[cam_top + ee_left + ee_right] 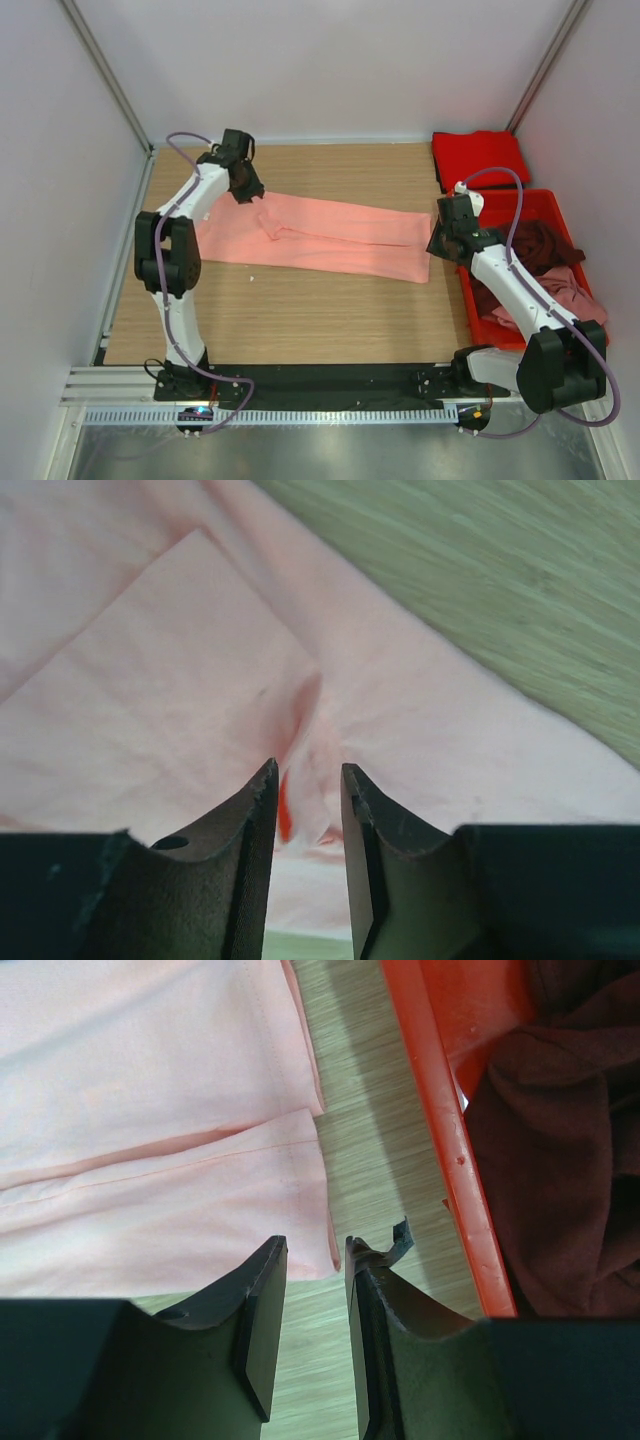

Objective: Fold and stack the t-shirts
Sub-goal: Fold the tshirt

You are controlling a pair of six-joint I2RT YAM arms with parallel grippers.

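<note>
Left gripper (308, 770) narrow over salmon-pink shirt (150, 680), pucker at tips seemingly loose; right gripper (316, 1242) narrow, empty, at hem; thin table (370, 1130) strip before red bin (440, 1090).

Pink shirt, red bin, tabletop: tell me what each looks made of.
Pink shirt: soft matte cloth, likely cotton knit; it creases and shows stitched hems. Red bin: rigid, slightly glossy plastic, judging by its thin moulded rim. Tabletop: pale wood grain, perhaps laminate.

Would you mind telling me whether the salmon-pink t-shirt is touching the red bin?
Apart: the right wrist view shows bare table between the salmon-pink t-shirt and the red bin.
</note>
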